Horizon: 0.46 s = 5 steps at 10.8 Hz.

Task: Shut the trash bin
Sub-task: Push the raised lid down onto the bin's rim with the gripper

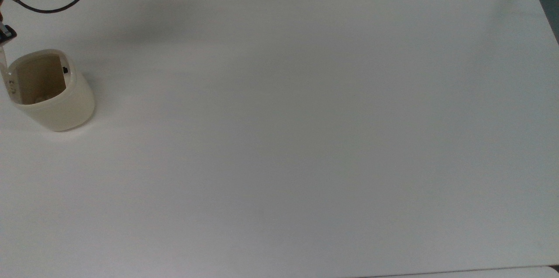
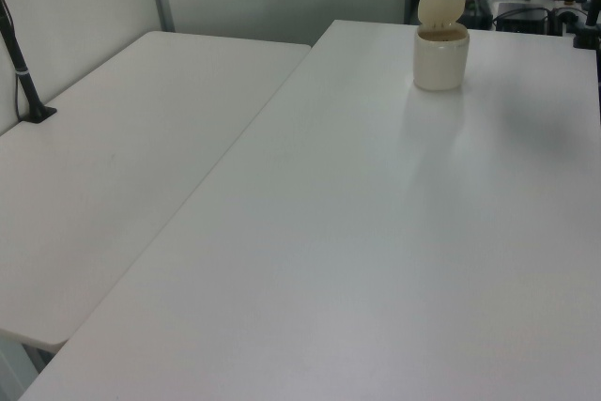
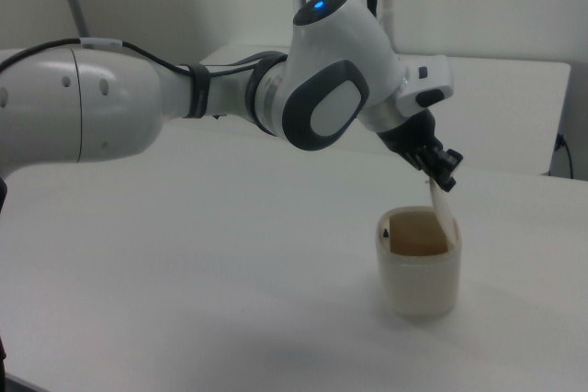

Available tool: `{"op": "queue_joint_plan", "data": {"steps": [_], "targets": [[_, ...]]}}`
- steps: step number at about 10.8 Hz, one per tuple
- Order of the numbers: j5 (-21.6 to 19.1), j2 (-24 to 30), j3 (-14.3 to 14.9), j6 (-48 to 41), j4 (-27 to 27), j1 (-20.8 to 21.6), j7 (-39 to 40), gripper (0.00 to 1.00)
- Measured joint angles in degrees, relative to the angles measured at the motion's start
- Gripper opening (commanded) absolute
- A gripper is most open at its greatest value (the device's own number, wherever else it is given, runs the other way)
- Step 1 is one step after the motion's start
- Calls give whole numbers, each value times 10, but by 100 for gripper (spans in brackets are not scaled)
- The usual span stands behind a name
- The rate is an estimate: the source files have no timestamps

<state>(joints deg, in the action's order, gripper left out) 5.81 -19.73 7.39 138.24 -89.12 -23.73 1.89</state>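
So the small cream plastic trash bin (image 1: 52,96) is a rounded-square tub with smooth walls and a tan inside, and it's wide open. Its flat hinged lid (image 2: 440,5) stands up almost straight from the back edge; in the left view it's a pale rounded disc rising above the rim. In the right view the lid (image 3: 441,204) shows edge-on as a thin tan strip leaning a little over the opening. There's a tiny black button (image 1: 65,70) on the inner wall just below the rim, on the side opposite the hinge. The inside looks tan and shadowy.

The bin sits upright on a big white tabletop (image 1: 305,138), way over at the top view's left edge, a bit above mid-height. In the left view it's at the far end of the tabletop, toward the upper right.

The dark two-finger gripper (image 3: 437,162) on the white-and-grey robot arm (image 3: 230,98) hangs just above the top edge of the raised lid in the right view, right at it or touching, hard to call. Whether its fingers are apart or together I honestly can't tell. A black cable (image 1: 52,7) loops over the tabletop's corner at the top view's upper left, near the bin. A second white table (image 2: 113,166) butts up alongside in the left view's left.
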Motion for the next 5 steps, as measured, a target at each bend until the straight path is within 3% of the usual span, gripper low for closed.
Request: {"op": "queue_joint_plan", "data": {"steps": [5], "targets": [[0, -3, -1, -55, -15, 42, 11, 0]]}}
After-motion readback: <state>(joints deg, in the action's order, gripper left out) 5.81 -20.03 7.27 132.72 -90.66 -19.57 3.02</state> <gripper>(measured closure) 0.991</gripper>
